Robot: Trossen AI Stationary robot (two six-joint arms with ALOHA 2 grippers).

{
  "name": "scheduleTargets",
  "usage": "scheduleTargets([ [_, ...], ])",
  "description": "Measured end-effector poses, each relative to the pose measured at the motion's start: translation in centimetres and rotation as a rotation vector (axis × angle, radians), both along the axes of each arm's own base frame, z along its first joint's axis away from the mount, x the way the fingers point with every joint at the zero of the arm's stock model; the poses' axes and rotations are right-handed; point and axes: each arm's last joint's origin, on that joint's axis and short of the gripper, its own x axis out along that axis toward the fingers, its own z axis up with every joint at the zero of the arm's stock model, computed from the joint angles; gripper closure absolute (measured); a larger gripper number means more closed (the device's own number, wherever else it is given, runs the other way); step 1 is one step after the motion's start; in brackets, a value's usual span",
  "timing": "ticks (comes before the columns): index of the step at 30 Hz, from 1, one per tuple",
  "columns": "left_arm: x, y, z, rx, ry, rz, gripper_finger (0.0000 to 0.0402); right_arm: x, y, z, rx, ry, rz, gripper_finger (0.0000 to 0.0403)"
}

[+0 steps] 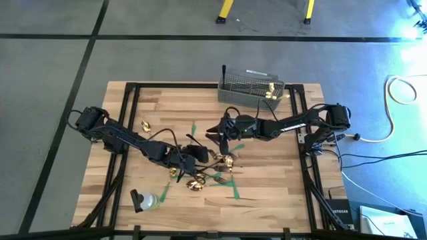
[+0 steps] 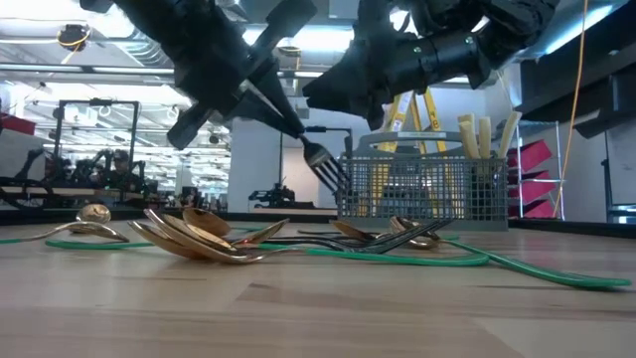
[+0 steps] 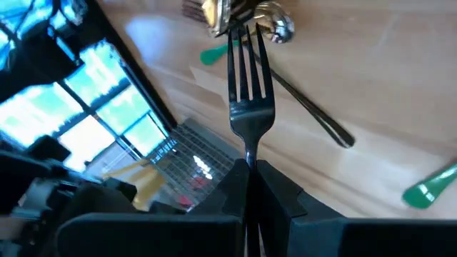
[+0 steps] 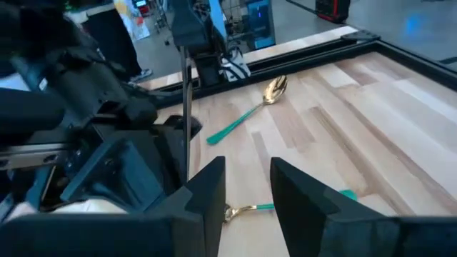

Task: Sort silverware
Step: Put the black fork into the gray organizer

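While clamped, fork (image 3: 249, 100) juts beyond left pincer (image 3: 250, 187)

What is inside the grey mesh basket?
Cream-handled knives stand upright at one end of the mesh basket. A black-handled utensil stands at its other end, though the mesh hides the basket floor.

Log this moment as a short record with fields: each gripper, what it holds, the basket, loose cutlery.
left gripper: shut on a dark fork, held above the table, tines pointing away
right gripper: open, empty, near the table's middle
mesh basket: at the table's far edge, cream-handled knives and a black-handled utensil standing in it
loose cutlery: gold spoons and forks piled on the wooden table
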Motion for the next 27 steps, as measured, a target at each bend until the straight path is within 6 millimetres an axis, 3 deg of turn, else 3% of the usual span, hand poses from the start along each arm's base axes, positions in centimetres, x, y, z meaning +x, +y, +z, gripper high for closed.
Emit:
scheduleTargets([
  [17, 0.7, 0.2, 0.6, 0.135, 0.016, -0.104, 0.0401, 0.2, 0.1, 0.6, -0.01, -0.063, 0.057, 0.0305],
  [27, 0.7, 0.2, 0.6, 0.124, 0.009, -0.097, 0.0401, 0.2, 0.4, 1.0, -0.021, -0.107, 0.074, 0.0194],
])
